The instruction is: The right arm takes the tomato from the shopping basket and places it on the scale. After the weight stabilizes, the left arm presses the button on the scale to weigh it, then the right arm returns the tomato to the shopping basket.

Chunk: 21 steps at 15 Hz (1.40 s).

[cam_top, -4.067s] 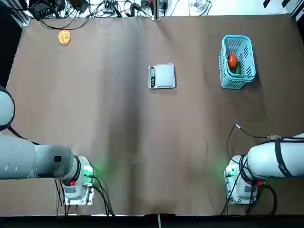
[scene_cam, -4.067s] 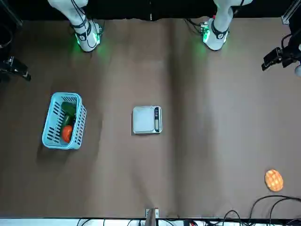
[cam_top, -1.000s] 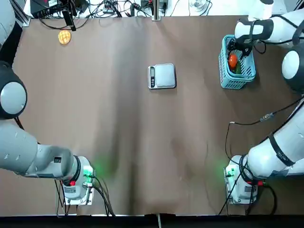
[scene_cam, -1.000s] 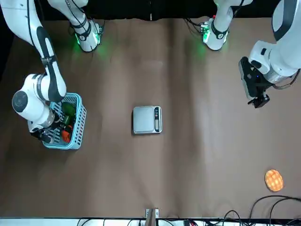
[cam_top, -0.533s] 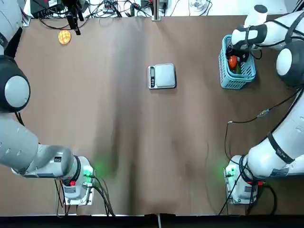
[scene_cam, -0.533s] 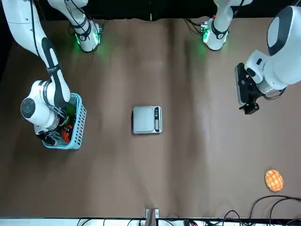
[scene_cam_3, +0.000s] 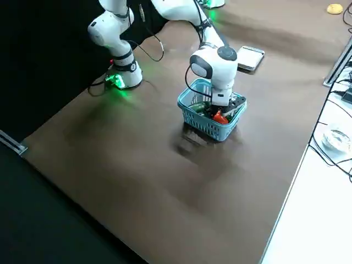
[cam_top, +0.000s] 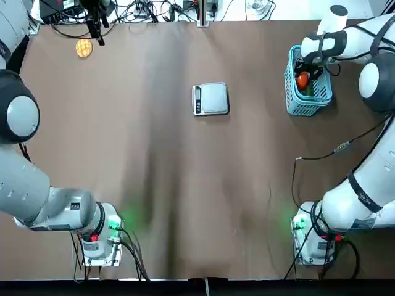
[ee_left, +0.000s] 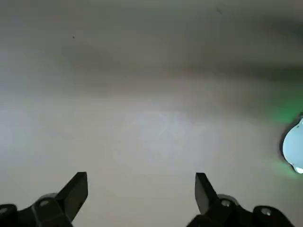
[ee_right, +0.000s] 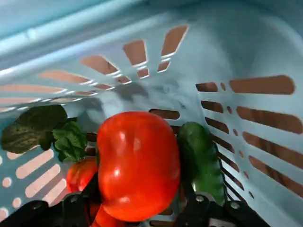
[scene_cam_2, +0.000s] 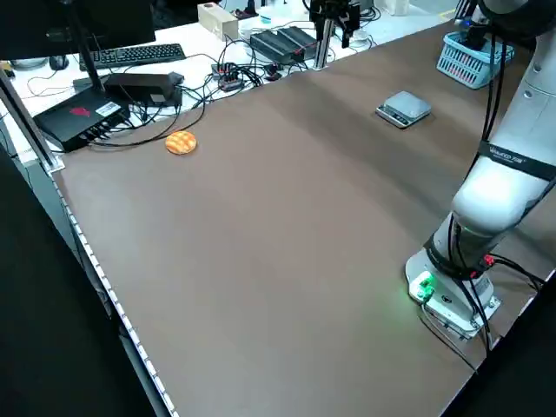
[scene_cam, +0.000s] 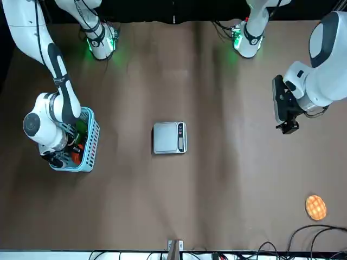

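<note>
Your right gripper (ee_right: 137,208) is down inside the shopping basket (cam_top: 308,98), which stands at the far right of the table (cam_top: 185,185). In the right wrist view the tomato (ee_right: 138,163) sits between the two fingers, its red body filling the gap. You can see the fingers flanking it, but you cannot tell whether they are actually pressing on it, so treat the grip as unconfirmed. A dark green vegetable (ee_right: 201,158) lies just beside the tomato, against the lattice wall, and a second smaller reddish piece (ee_right: 80,175) sits on the tomato's other side, partly hidden.

From overhead you see the tomato as an orange-red spot at the basket's left wall, with the right arm's wrist directly over the basket's far end.

The scale (cam_top: 210,98) lies near the middle of the table, toward the far edge, well apart from the basket; its silver platform is bare and its dark display strip runs along its left edge.

Your left gripper (scene_cam: 290,111) hangs above the left side of the table, well apart from the scale, with its fingers (ee_left: 75,191) spread wide over bare tabletop. A yellow-orange disc (cam_top: 84,47) lies in the far left corner.
</note>
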Each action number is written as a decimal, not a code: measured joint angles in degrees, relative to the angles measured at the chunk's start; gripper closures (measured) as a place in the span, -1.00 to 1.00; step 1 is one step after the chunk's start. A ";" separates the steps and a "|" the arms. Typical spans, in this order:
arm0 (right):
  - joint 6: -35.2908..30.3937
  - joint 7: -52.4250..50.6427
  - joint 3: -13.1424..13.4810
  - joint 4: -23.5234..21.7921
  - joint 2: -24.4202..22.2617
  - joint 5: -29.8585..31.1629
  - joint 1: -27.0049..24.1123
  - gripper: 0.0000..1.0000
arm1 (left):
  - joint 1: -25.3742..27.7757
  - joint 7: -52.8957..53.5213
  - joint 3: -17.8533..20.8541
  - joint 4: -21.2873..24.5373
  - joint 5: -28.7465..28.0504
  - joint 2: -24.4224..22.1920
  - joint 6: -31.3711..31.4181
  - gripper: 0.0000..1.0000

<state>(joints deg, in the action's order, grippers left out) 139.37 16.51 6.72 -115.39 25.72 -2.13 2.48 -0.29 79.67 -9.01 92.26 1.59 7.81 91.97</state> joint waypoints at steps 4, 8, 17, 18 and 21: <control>-1.10 -0.24 -0.04 1.16 -1.71 0.01 0.06 -0.35 | -0.09 3.36 -0.99 -0.44 -0.03 -0.05 0.10 -1.00; -10.79 -2.91 -0.06 3.67 -8.41 0.04 0.07 -0.35 | -0.10 5.48 -1.69 -0.63 -0.09 -0.12 0.11 -1.00; -23.50 -7.90 -2.10 9.98 -12.94 -1.21 9.74 -0.35 | -3.38 -0.61 -2.25 -0.45 -0.08 0.11 0.10 -0.94; -23.44 -10.15 -2.79 9.98 -12.71 -2.99 10.96 -0.35 | -4.26 -1.47 -2.30 -0.34 -0.08 0.18 0.10 -0.93; -23.40 -17.60 -4.05 9.99 -11.99 -9.44 12.87 -0.35 | -5.65 -2.40 -2.41 -0.18 -0.08 0.53 0.10 -0.81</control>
<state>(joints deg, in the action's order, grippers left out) 115.97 -1.09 2.67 -105.40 13.73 -11.57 15.34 -5.94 77.27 -11.42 92.08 1.51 8.34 92.08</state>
